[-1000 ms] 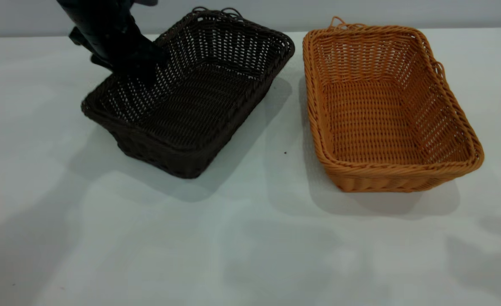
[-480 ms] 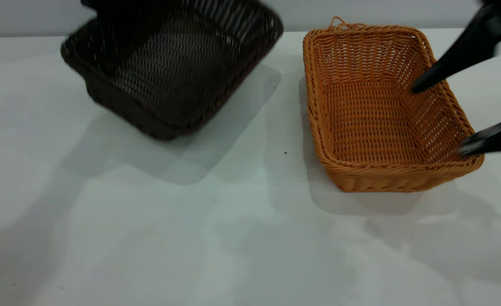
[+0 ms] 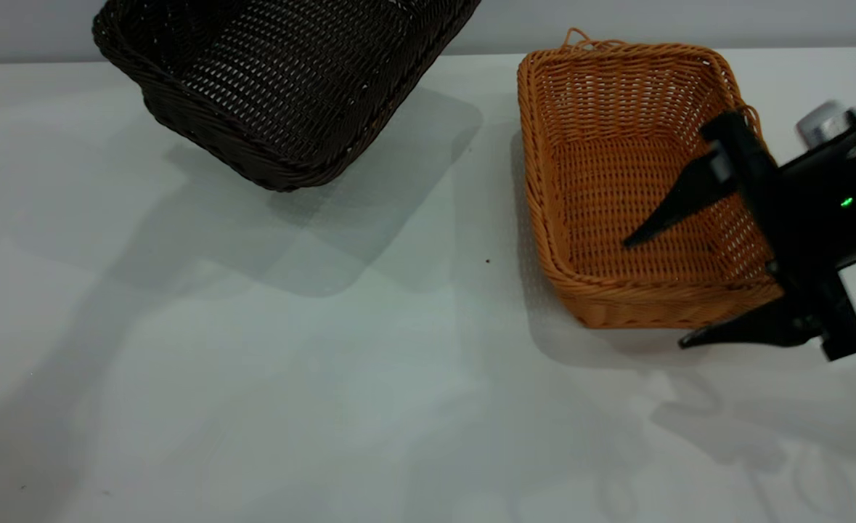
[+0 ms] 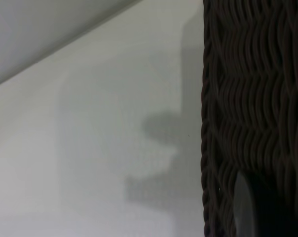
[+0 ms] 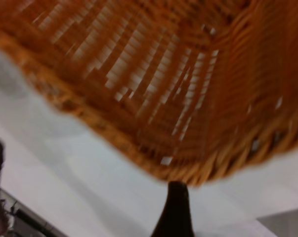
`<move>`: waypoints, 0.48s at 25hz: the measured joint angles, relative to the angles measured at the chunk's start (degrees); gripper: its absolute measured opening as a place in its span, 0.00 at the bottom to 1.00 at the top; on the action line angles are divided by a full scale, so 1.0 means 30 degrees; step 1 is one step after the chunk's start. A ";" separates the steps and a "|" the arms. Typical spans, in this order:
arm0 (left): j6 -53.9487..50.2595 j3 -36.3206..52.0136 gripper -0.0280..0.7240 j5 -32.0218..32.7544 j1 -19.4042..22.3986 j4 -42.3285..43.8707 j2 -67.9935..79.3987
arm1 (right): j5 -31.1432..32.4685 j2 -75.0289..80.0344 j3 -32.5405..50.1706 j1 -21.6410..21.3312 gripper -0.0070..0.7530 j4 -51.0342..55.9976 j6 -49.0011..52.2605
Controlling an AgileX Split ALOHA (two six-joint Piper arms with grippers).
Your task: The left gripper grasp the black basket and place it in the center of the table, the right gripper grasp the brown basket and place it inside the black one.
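The black basket (image 3: 282, 80) hangs tilted above the table (image 3: 326, 407) at the back left, its top cut off by the picture's edge. The left gripper is out of the exterior view. In the left wrist view one of its fingers (image 4: 243, 207) lies against the black basket's woven wall (image 4: 252, 98). The brown basket (image 3: 616, 181) rests on the table at the right. My right gripper (image 3: 653, 294) is open and is at its near right corner, both fingers still outside the basket. In the right wrist view one finger (image 5: 174, 212) shows just below the brown basket's rim (image 5: 153, 163).
The black basket's shadow (image 3: 311, 240) lies on the table under it. A small dark speck (image 3: 488, 260) sits between the two baskets. A pale wall runs along the table's far edge.
The black basket has risen off the table and gone back and left, and the left gripper has left the exterior view. The right gripper came in from the right and dropped over the brown basket's near right corner.
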 joint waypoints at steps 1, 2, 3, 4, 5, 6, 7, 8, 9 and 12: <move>0.0016 0.0000 0.13 -0.0017 0.0000 0.0000 0.0000 | -0.0109 0.0473 -0.0255 0.0000 0.76 0.0080 -0.0140; 0.0016 0.0000 0.13 -0.0017 0.0000 0.0000 0.0000 | -0.0242 0.0994 -0.0584 0.0000 0.75 0.0137 -0.0266; 0.0036 0.0000 0.13 0.0002 0.0000 0.0000 0.0000 | -0.0483 0.1453 -0.0960 0.0000 0.74 0.0156 -0.0448; 0.0059 0.0000 0.13 0.0002 0.0000 0.0000 0.0000 | -0.0762 0.1778 -0.1295 0.0000 0.71 0.0156 -0.0662; 0.0126 0.0000 0.13 0.0002 0.0000 0.0000 0.0000 | -0.1101 0.2095 -0.1704 0.0000 0.67 0.0162 -0.0904; 0.0224 0.0000 0.13 0.0002 0.0000 0.0000 0.0000 | -0.1416 0.2309 -0.2069 0.0000 0.62 0.0158 -0.1065; 0.0459 0.0000 0.13 0.0020 0.0000 0.0000 0.0000 | -0.1723 0.2424 -0.2375 -0.0021 0.55 0.0158 -0.1287; 0.0840 0.0000 0.13 0.0062 0.0000 0.0000 0.0000 | -0.1899 0.2470 -0.2615 -0.0043 0.45 0.0233 -0.1513; 0.1412 0.0000 0.13 0.0109 0.0000 0.0000 0.0000 | -0.1987 0.2487 -0.2866 -0.0197 0.35 0.0372 -0.1651; 0.3646 0.0000 0.13 0.0448 0.0000 0.0000 0.0000 | -0.1887 0.2461 -0.3645 -0.1161 0.11 0.0628 -0.2968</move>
